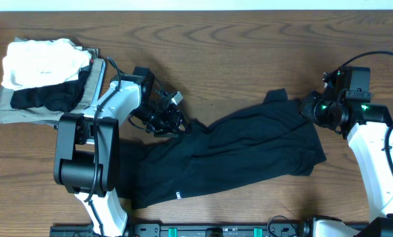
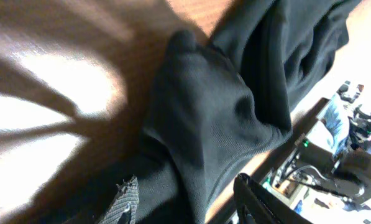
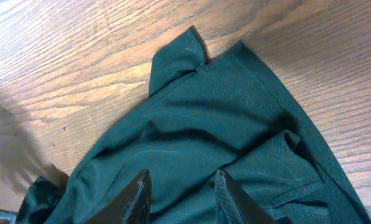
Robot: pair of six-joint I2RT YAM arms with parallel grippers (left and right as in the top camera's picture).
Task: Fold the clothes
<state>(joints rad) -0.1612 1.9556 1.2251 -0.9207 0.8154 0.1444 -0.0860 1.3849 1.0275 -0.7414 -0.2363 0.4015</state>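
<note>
The black T-shirt [image 1: 242,151] lies crumpled in a diagonal band from the front left to the back right of the table. My left gripper [image 1: 172,115] is at its bunched back-left end. In the left wrist view my left gripper [image 2: 187,179] is open, and a fold of the shirt [image 2: 216,118] lies between the fingers with wood showing beside the right finger [image 2: 253,202]. My right gripper [image 1: 309,108] hovers at the shirt's back-right edge. Seen from the right wrist, my right gripper [image 3: 182,172] stands part open well above the fabric [image 3: 222,118], near a small flap [image 3: 173,59].
A stack of folded garments sits at the back left: a white one [image 1: 41,62] over a black one [image 1: 48,97] and grey ones [image 1: 25,113]. The left arm's base [image 1: 147,230] stands at the front left. Bare wooden table [image 1: 249,52] stretches behind the shirt.
</note>
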